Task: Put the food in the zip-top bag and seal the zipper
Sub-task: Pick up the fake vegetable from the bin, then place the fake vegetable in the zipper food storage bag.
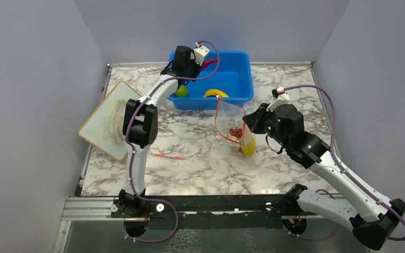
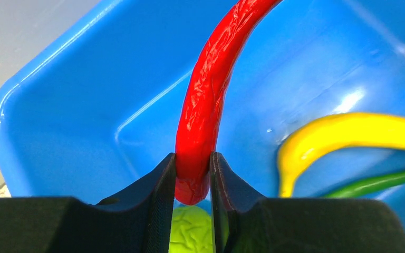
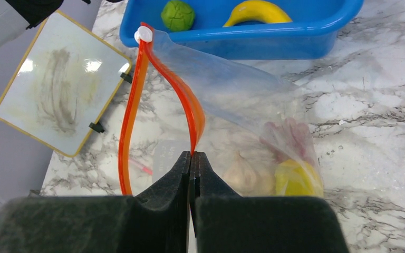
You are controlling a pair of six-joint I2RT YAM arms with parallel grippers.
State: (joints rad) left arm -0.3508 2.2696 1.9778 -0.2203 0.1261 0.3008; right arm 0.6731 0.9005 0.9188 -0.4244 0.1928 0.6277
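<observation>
**Chili in hand: lift clean, feed it tip-first through the bag mouth**

Your left hand (image 2: 193,179) is clamped on the red chili (image 2: 205,95) close to its lower tip. It is inside the blue tub (image 2: 58,132), at top centre of the overhead view. Most of the pod arcs up and away from the fingers. With the grip that low, expect it to swing. Rise straight and slow until it clears the tub wall.

Your right hand (image 3: 191,163) is pinched together on the zipper (image 3: 129,121). It holds the mouth of the zip-top bag (image 3: 232,89) up, right of centre in the overhead view, just in front of the tub. The loaded bottom seems to rest on the counter (image 1: 200,158). The mouth gapes as a long, narrow loop, with the white slider (image 3: 143,35) at its far end. Garlic (image 3: 241,171), starfruit (image 3: 295,179) and grapes (image 3: 290,137) already lie inside.

- Line the chili up with the long axis of the loop; crosswise it will likely snag the strip.
- Lead with the free end, and let go only once the pod is well below the strip.
- Hold the right hand steady. The film is floppy, and any shift could fold the mouth shut.

The lime (image 3: 177,15) sits right under your left hand in the tub, with the banana (image 3: 256,11) beside it. Both are to be bagged before sealing.
</observation>
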